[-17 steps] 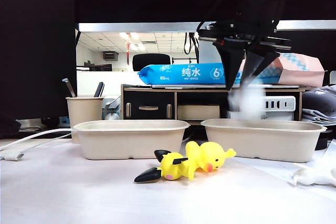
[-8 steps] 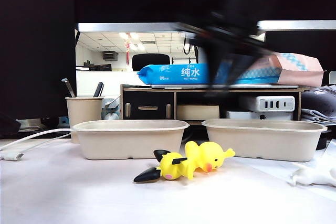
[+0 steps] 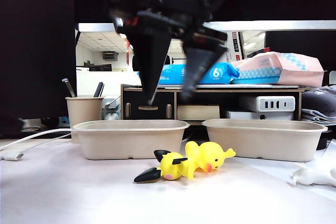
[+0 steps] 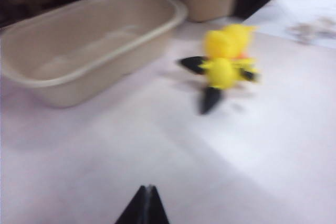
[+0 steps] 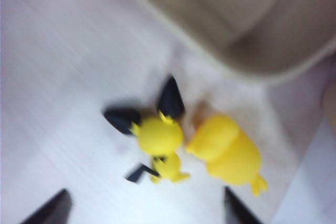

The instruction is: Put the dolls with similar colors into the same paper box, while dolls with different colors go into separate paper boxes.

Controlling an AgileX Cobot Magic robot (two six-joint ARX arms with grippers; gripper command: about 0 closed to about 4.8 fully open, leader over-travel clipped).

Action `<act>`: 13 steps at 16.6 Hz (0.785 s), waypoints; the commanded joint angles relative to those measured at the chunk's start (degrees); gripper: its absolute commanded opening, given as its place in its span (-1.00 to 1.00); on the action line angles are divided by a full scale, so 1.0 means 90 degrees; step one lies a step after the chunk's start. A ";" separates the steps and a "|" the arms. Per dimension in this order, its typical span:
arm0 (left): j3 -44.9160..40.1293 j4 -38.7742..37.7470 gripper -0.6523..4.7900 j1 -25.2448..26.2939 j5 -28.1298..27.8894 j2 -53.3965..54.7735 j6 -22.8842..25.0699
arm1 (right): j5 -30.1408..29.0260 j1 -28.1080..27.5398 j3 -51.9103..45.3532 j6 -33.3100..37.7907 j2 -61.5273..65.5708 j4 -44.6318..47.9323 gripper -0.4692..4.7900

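- Moved: our right gripper (image 3: 167, 98) has swung from above the right box (image 3: 264, 139) to above the left box (image 3: 131, 138); the white blur between its fingers a second ago is gone — we judge the white doll dropped, though no view shows it now.
- Right gripper: jaws spread wide, nothing between them, hanging high over the table behind the two yellow dolls.
- Left gripper (image 4: 146, 205): only dark tips show, pressed together, empty, low over bare table and well apart from the dolls.
- Mouse (image 3: 169, 165) and duck (image 3: 212, 156): lying touching on the table, in front of the gap between the boxes, in neither.
- Progress: one doll likely placed; both yellow ones left, and we judge they belong together in the left box.
- Views: the exterior view sees only the boxes' outer walls; the left wrist view shows one box's inside empty; the right wrist view looks down on the mouse (image 5: 156, 137) and duck (image 5: 227, 153), framed by its fingertips.
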 commanded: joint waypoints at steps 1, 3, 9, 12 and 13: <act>0.0012 0.0083 -0.78 -0.0151 0.0034 0.0000 0.0007 | 0.0044 -0.0007 -0.0012 -0.0070 0.0240 -0.0517 0.63; 0.0012 0.0080 -0.78 -0.0151 0.0034 0.0019 0.0007 | 0.0153 0.0024 -0.0051 -0.0095 0.0367 -0.0471 0.63; 0.0012 0.0080 -0.78 -0.0151 0.0032 0.0342 0.0007 | 0.0287 0.0024 -0.0090 -0.0573 0.0964 -0.0318 1.00; 0.0012 0.0083 -0.78 -0.0148 0.0029 0.0342 0.0007 | 0.0391 0.0024 -0.0090 -0.0566 0.1183 -0.0160 1.00; 0.0012 0.0080 -0.78 -0.0148 0.0032 0.0342 0.0007 | 0.0529 0.0032 -0.0090 -0.0566 0.1202 -0.0027 1.00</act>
